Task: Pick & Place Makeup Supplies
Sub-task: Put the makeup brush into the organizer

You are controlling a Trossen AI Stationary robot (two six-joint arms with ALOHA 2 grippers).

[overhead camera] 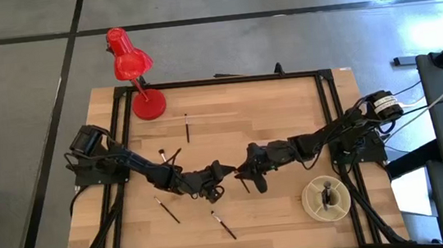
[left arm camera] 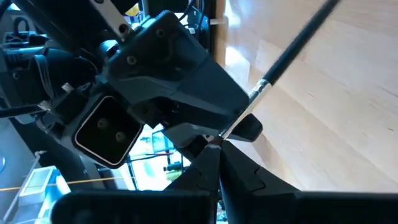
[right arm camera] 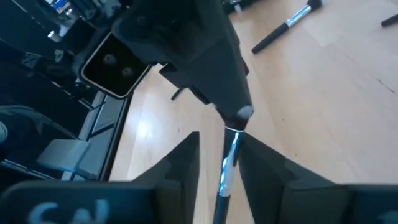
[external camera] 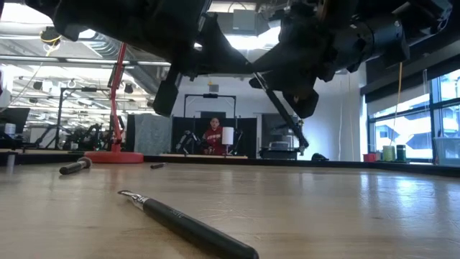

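1. Loose makeup brushes (overhead camera: 166,210): four slim dark sticks with lighter tips counted on the table (overhead camera: 269,102); three lie diagonal, one (overhead camera: 186,128) points along the table's depth.
2. Left gripper (overhead camera: 225,170): mid-table, fingers together, pinching the tip of a brush (left arm camera: 292,53).
3. Right gripper (overhead camera: 243,173): fingers flank the same brush; grip unclear.
4. Round holder (overhead camera: 326,198): one.

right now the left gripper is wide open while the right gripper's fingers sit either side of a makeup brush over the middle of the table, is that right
Not quite: the left gripper is not wide open. It is shut on the end of the makeup brush, as the left wrist view shows. The rest holds: the right gripper has its fingers either side of that brush over the middle of the table.
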